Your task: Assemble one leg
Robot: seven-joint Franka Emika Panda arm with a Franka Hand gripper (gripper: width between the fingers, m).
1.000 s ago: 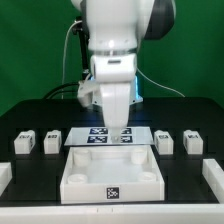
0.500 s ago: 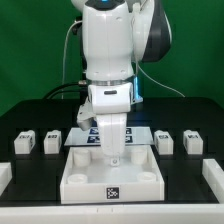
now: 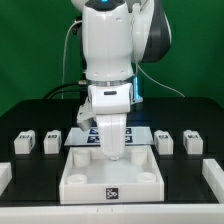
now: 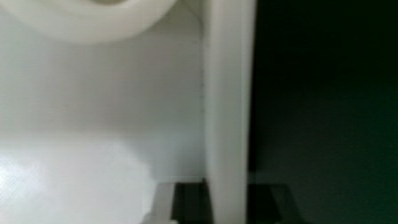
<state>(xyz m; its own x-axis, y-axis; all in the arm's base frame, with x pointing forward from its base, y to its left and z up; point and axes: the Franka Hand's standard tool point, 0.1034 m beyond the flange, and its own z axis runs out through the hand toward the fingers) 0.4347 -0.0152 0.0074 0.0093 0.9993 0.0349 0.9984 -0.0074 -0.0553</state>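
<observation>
Here the white Franka arm [image 3: 110, 60] reaches straight down over the large white square tray-like piece [image 3: 85, 183], which lies on the black bench [image 3: 35, 118]. Its claw [image 3: 112, 151] straddles the middle of the tray's far wall, one finger inside the tray and one outside. The claw is nearly closed. In the exterior view the fingers merge into the white of the tray. The wrist view is mostly a blur of white surface with one pale upright ridge and darkness past it, and at its bottom edge a finger shows on each side of the ridge.

Four small white plastic block-like legs, each with a black-and-white square marker on one face, stand on the bench level with the tray's far edge. The first leg [image 3: 24, 143] and the second leg [image 3: 52, 141] stand off the tray's side at the exterior view's left. The third leg [image 3: 165, 142] and the fourth leg [image 3: 192, 141] stand off its side at the exterior view's right. All four are apart from the claw and outside the tray.

The thin flat white marker board [image 3: 142, 133] lies just behind the tray's far wall, partly hidden by the arm.
</observation>
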